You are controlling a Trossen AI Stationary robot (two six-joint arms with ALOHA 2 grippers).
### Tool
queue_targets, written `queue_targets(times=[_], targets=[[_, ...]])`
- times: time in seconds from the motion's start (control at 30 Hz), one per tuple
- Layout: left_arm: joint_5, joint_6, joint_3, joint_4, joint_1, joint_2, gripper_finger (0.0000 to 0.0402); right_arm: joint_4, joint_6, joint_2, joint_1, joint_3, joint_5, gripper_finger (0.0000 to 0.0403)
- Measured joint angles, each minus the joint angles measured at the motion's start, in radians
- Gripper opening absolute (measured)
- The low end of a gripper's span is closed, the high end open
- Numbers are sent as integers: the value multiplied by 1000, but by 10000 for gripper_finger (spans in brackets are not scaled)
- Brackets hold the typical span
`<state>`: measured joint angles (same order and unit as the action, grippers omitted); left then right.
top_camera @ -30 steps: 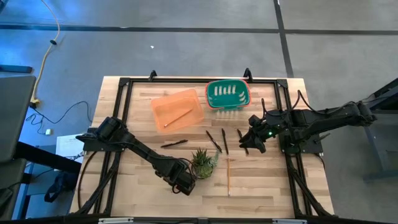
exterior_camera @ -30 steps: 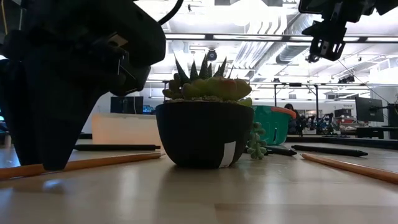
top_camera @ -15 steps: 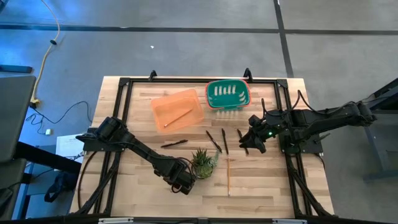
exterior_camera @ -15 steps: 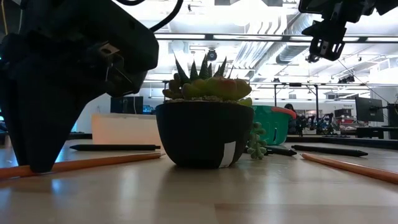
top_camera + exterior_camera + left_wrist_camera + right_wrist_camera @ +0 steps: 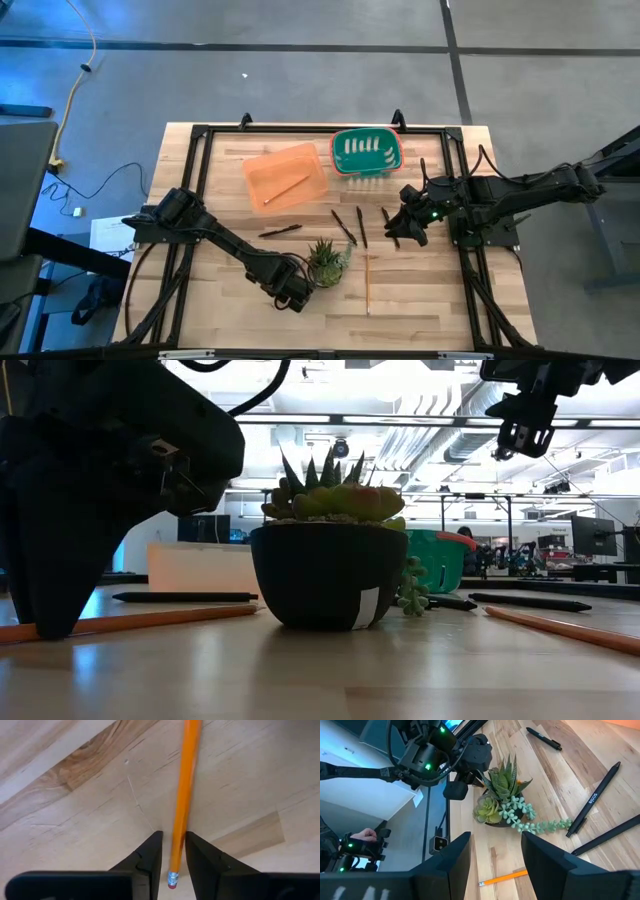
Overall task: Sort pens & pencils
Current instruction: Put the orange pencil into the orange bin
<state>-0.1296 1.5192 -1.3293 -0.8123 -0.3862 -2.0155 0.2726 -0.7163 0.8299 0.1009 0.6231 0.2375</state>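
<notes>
My left gripper (image 5: 290, 293) is down at the table beside the potted plant (image 5: 328, 262). It is narrowly open, with a finger on either side of an orange pencil (image 5: 181, 800) near its eraser end (image 5: 172, 880). That pencil lies flat on the wood (image 5: 150, 622). A second pencil (image 5: 368, 285) lies right of the plant. A third (image 5: 285, 188) rests in the orange tray (image 5: 262, 172). Dark pens lie on the table (image 5: 280, 231), (image 5: 343, 226), (image 5: 388, 224). My right gripper (image 5: 405, 228) hangs open high above the pens (image 5: 520, 435). My left gripper comes down from above with its fingers (image 5: 150, 855) across the pencil, close on both sides near the eraser end. The pencil lies flat on the table. Whether the fingers touch it, I cannot tell.
A green basket (image 5: 366, 152) with pale slots stands at the far edge, right of the orange tray. The plant's black pot (image 5: 325, 575) sits close to my left gripper, with trailing stems (image 5: 540, 822) spilling toward the pens. Bare wood lies along the near edge.
My left gripper has shifted a little toward the table's left edge while staying low at the tabletop. The pencil beneath it has stayed where it was.
</notes>
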Motion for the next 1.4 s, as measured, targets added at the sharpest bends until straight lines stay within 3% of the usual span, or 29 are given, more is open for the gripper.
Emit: queue_targets(times=[0.7, 1.4], targets=[[49, 34, -8, 9, 0, -1, 118, 0, 2, 0, 0, 0, 0, 165], [45, 90, -10, 23, 1, -1, 61, 0, 0, 0, 0, 0, 0, 165]])
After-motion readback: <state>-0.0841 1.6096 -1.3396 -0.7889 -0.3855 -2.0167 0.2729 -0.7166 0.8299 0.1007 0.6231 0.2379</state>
